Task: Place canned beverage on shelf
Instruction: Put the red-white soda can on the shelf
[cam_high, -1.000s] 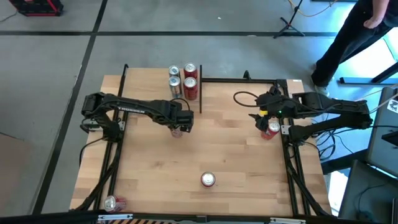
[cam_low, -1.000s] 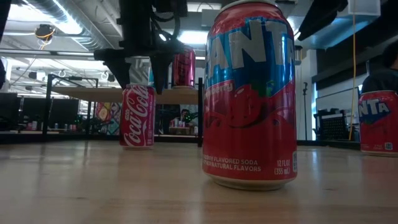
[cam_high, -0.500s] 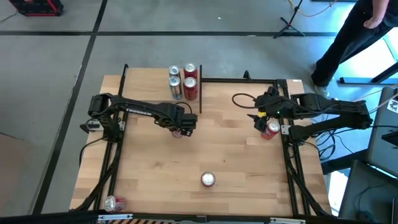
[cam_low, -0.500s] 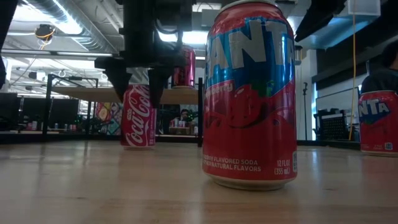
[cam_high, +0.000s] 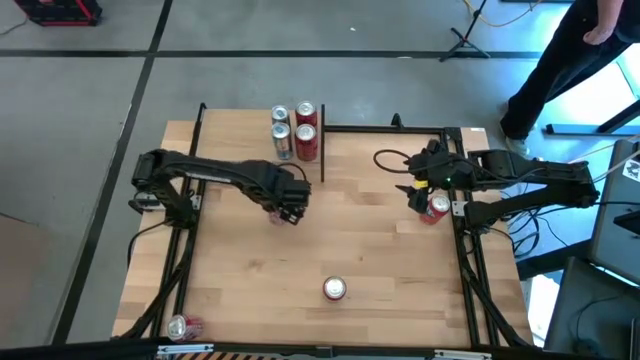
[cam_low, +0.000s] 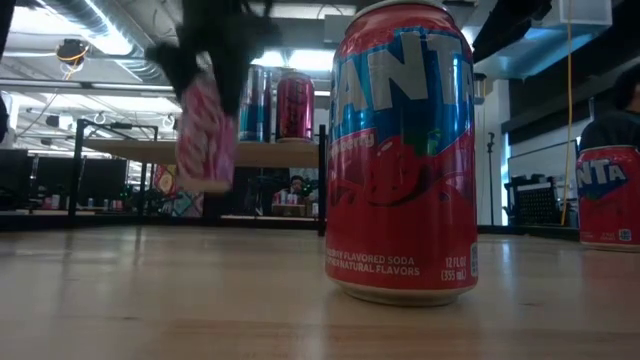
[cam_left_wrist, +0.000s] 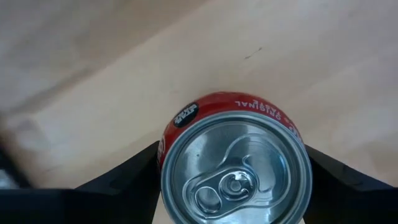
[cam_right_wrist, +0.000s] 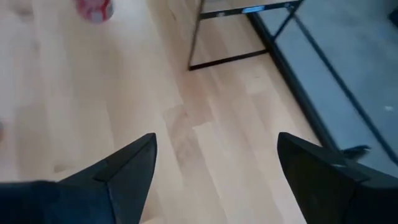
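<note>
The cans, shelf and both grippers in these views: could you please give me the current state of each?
Coca-Cola can: lifted off the table, tilted, gripped.
Left gripper: shut on the Coca-Cola can.
Right gripper: open, empty, at the table's right edge.
Fanta can: upright on the table.
Shelf: holding upright cans.

The broad light-wood counter (cam_high: 370, 240) sits in a black metal frame (cam_high: 470, 270) on a grey concrete floor (cam_high: 80, 120) crossed by dark lines. A person in dark clothes (cam_high: 565, 55) stands on the floor beyond the counter's far right corner, only partly in view. A red and black case (cam_high: 58, 10) lies on the floor at the far left. A black tripod base (cam_high: 468, 38) stands on the floor near the person. In the low view, bright ceiling lights (cam_low: 75, 25) and silver ducting (cam_low: 110, 15) show in the room behind.
</note>
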